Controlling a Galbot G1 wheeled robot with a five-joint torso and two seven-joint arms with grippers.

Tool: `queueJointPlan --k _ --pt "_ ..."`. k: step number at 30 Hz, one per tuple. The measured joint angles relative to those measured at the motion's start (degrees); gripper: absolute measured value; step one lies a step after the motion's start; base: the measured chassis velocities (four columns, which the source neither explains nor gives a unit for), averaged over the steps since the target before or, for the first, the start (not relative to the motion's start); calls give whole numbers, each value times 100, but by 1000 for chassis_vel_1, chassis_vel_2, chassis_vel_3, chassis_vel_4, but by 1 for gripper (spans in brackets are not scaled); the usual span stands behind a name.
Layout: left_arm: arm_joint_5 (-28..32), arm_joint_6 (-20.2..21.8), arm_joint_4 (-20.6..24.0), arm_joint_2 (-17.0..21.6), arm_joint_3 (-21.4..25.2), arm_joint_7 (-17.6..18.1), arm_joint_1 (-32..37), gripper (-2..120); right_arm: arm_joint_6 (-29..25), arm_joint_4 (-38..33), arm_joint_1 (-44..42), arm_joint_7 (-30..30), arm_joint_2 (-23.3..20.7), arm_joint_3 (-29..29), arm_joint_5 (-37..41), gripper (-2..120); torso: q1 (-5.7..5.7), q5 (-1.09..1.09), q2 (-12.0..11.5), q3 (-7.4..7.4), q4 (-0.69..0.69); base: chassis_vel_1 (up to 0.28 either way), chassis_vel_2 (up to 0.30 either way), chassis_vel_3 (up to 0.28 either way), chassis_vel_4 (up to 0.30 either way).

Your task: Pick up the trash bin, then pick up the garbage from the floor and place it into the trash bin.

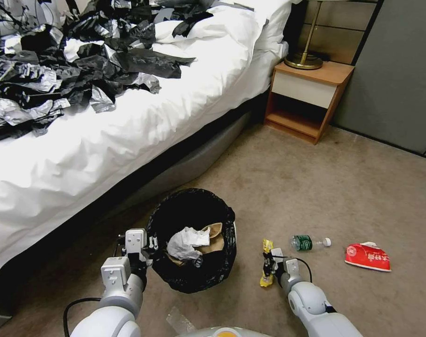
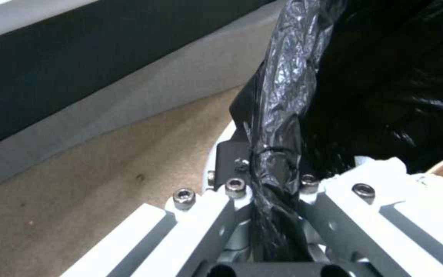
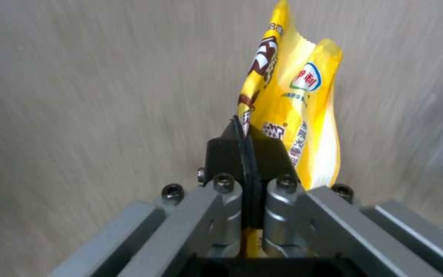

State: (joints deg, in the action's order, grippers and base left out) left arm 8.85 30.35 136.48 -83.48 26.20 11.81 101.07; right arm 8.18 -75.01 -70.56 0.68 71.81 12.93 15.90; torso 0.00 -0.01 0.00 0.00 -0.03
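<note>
The trash bin (image 1: 194, 276), lined with a crinkled black bag, hangs near the bed with white tissue (image 1: 187, 243) and a brown paper bag (image 1: 216, 234) inside. My left gripper (image 1: 150, 244) is shut on its rim; the left wrist view shows the black liner (image 2: 275, 127) pinched in my left gripper (image 2: 270, 169). To the bin's right, my right gripper (image 1: 268, 263) is shut on a yellow snack wrapper (image 1: 267, 262), seen close in the right wrist view as the wrapper (image 3: 293, 104) held in the gripper (image 3: 244, 146). A clear bottle (image 1: 307, 242) and a red packet (image 1: 367, 257) lie on the floor further right.
The bed (image 1: 128, 131) with white sheets and a heap of black plastic (image 1: 58, 61) runs along the left. A wooden nightstand (image 1: 311, 98) with a lamp base (image 1: 303, 61) stands at the back. Beige carpet (image 1: 353, 187) lies open to the right.
</note>
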Motion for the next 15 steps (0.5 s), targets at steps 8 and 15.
queueJointPlan --k 8,15 --pt "33 16 -30 35 -59 2 7 0 -1670 -2101 -513 591 -392 303 375 0 0 1 0 0 2 0 0 0 0" --pt "13 28 -35 41 -143 -1 95 0 -2027 -4947 -387 1932 -1131 409 1548 0 0 3 0 0 4 0 0 0 0"
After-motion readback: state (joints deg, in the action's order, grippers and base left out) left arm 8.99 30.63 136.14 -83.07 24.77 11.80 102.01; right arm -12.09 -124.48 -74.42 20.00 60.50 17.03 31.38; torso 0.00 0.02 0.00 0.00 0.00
